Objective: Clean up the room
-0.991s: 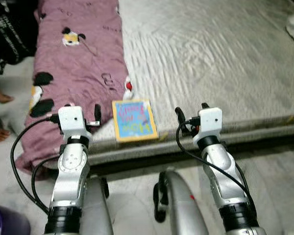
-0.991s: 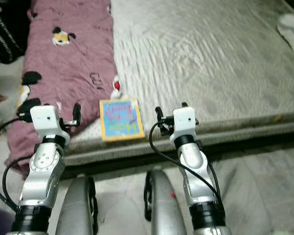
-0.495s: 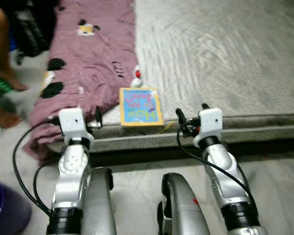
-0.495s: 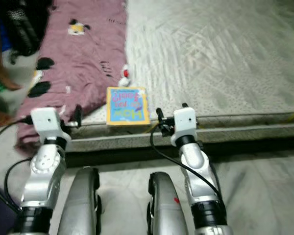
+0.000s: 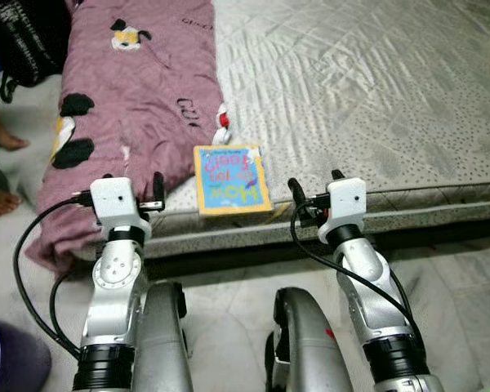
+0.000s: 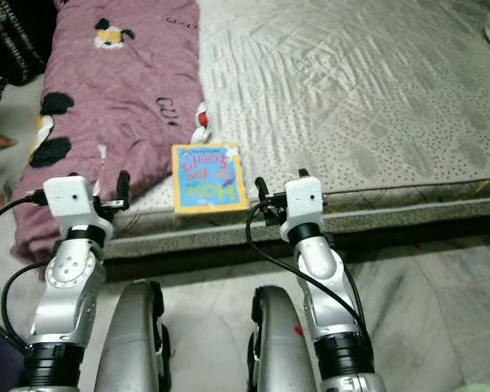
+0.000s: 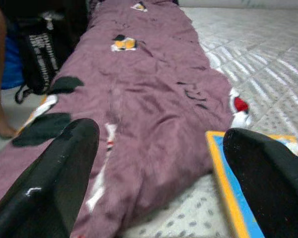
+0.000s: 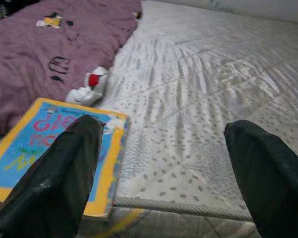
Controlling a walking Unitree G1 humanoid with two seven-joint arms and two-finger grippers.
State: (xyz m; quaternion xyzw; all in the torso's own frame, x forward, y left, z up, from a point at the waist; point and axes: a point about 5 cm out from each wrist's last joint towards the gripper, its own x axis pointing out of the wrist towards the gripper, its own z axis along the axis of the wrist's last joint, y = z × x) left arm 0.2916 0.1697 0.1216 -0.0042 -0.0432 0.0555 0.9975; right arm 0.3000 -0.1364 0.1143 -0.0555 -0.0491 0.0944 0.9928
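Silver arms first, nearest to me: the left gripper [image 5: 157,189] hangs just short of the mattress edge with its two black fingers [image 7: 49,183] spread wide and nothing between them; the right gripper [image 5: 314,189] sits level with it on the other side, fingers [image 8: 54,178] likewise wide apart and empty. Between the two, lying flat at the near edge of the mattress [image 5: 376,106], is the children's board book [image 5: 231,179], yellow border, blue cover with coloured lettering. Its near edge slightly overhangs the mattress lip. Judgement: light, stiff, thick-paged, probably glossy and a little slippery; not fragile. Lying flat on a soft quilted surface, it offers no gap for a finger underneath except where it overhangs the lip, so the near edge or a near corner is the likeliest hold, fingers pinching cover to cover across the thickness. Pressing down would sink it into the mattress. Just beyond its far corner, a small white-and-red bit of print shows at the edge of the mauve cartoon-print blanket [image 5: 131,98], which drapes off the left side of the mattress. Farther left, on the floor, a person's bare foot [image 5: 0,139] and a black bag [image 5: 24,41].
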